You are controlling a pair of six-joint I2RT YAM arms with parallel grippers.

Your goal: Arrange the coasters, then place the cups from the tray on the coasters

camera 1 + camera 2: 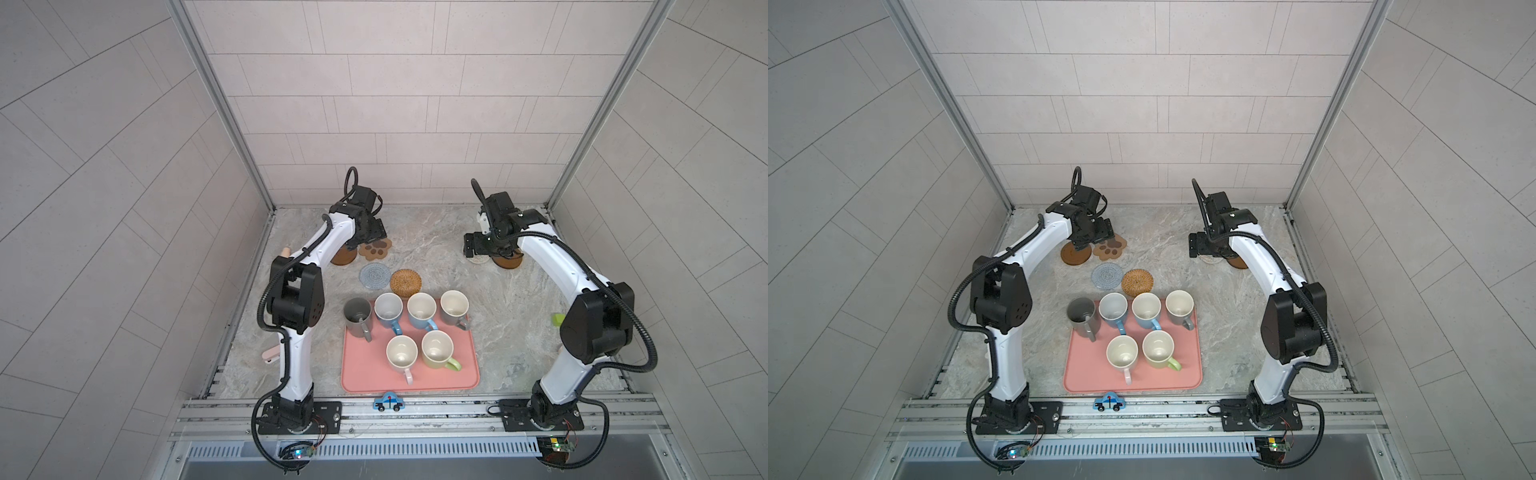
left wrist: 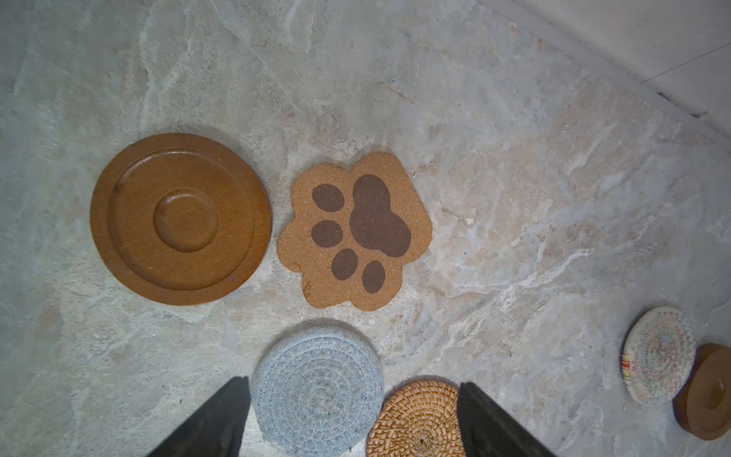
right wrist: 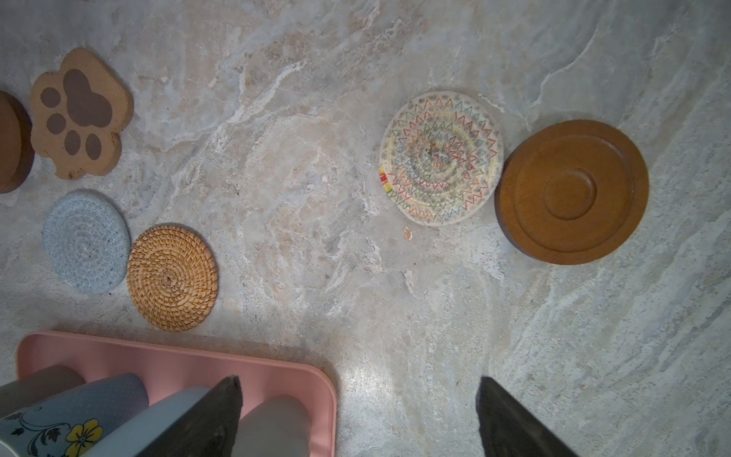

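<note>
Six coasters lie at the back of the table. On the left are a dark brown disc, a tan paw print, a grey-blue woven round and a golden rattan round. On the right a cream woven round touches a second brown disc. My left gripper hovers open above the left group, holding nothing. Open and empty too, my right gripper hangs over bare table near the right pair. Several cups stand on the salmon-pink tray; the tall dark grey cup is at its left edge.
A blue toy car sits on the front rail. A pale pink object lies by the left arm's base link, and a small green thing peeks out beside the right arm. Walls close the table on three sides.
</note>
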